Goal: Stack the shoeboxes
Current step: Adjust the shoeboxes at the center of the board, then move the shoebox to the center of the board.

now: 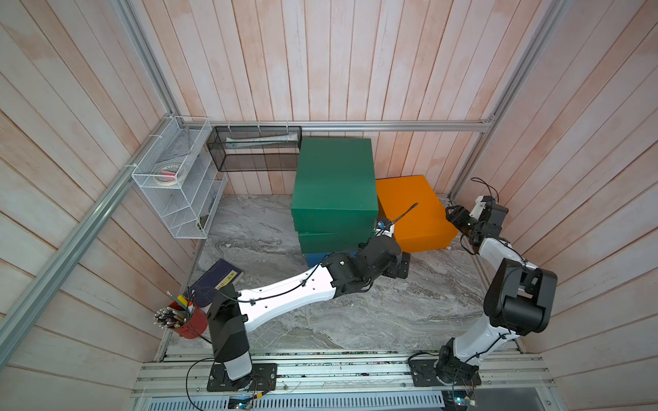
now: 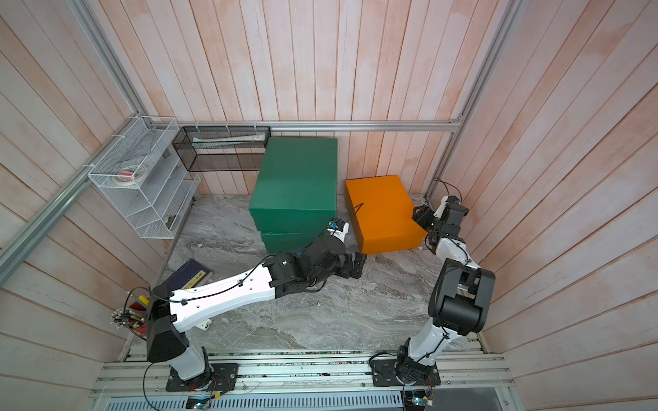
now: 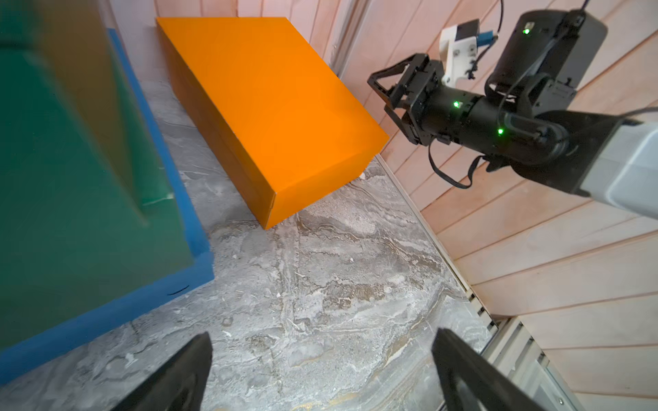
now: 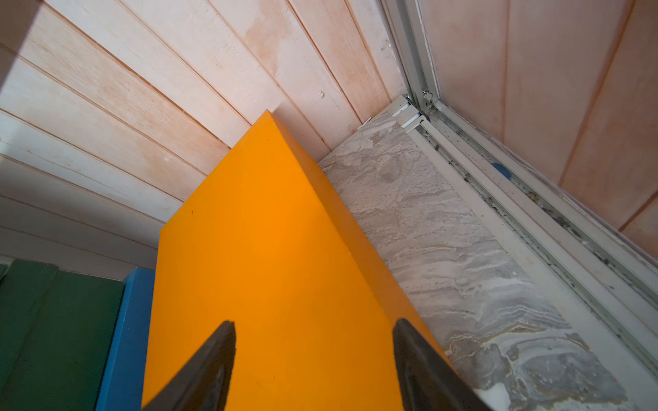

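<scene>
While three shoeboxes already stand piled, the upper green box (image 1: pixel 334 178) on the lower green box (image 1: pixel 331 242) on the blue box (image 3: pixel 199 263), your orange box (image 1: pixel 413 210) sits on the table (image 1: pixel 356 313) just beside them, unstacked. Your left gripper (image 3: pixel 322 336) hangs wide and empty near the blue corner. Your right gripper (image 3: pixel 382 94) stands parted, gripping nothing, by the orange box's outer end. By my judgement one lift remains.
</scene>
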Motion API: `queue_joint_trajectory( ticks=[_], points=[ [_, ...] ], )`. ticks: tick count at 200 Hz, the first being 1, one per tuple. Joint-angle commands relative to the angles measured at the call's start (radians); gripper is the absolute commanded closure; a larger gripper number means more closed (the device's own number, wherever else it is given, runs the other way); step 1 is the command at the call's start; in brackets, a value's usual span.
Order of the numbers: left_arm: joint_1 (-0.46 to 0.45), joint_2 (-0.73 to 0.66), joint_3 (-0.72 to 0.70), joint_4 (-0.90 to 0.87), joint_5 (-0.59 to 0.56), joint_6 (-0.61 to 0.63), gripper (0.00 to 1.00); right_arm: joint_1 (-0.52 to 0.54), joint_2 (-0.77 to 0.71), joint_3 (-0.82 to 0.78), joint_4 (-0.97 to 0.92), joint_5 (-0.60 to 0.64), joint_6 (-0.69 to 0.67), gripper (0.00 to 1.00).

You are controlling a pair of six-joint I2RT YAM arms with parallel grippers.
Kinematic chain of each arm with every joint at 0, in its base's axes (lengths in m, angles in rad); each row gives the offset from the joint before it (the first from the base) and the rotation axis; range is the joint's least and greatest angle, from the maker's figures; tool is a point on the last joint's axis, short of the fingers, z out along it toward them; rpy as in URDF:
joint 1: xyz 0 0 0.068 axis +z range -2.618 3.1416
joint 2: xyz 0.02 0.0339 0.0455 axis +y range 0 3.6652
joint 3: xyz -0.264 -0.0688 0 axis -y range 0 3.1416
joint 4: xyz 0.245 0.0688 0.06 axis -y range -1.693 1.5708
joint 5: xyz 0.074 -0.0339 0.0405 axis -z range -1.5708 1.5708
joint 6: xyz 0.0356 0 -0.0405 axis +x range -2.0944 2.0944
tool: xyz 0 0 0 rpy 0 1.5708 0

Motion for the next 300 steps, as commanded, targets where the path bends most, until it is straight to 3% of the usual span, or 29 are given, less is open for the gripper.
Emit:
queue_joint_trajectory(
  ticks=[1,70,122,189,210,300],
  points=[
    [-0.003,0.066,0.072,0.011,0.059,0.037,0.0,-0.007,0.039,0.01,0.025,-0.041,0.002,0.3],
    [0.012,0.402,0.428,-0.075,0.146,0.059,0.0,-0.003,0.025,-0.04,0.062,-0.043,0.023,0.31],
    [0.158,0.533,0.459,-0.018,0.341,-0.176,0.0,-0.006,0.035,-0.022,0.056,-0.038,0.012,0.31],
    [0.172,0.655,0.645,-0.092,0.23,-0.17,0.0,-0.005,0.074,-0.003,0.067,-0.04,0.019,0.31],
    [0.215,0.704,0.681,-0.098,0.228,-0.182,0.0,-0.004,0.083,-0.004,0.072,-0.048,0.016,0.33],
    [0.243,0.752,0.683,-0.083,0.265,-0.195,0.0,0.037,0.025,-0.132,0.135,-0.055,0.056,0.45]
  ],
)
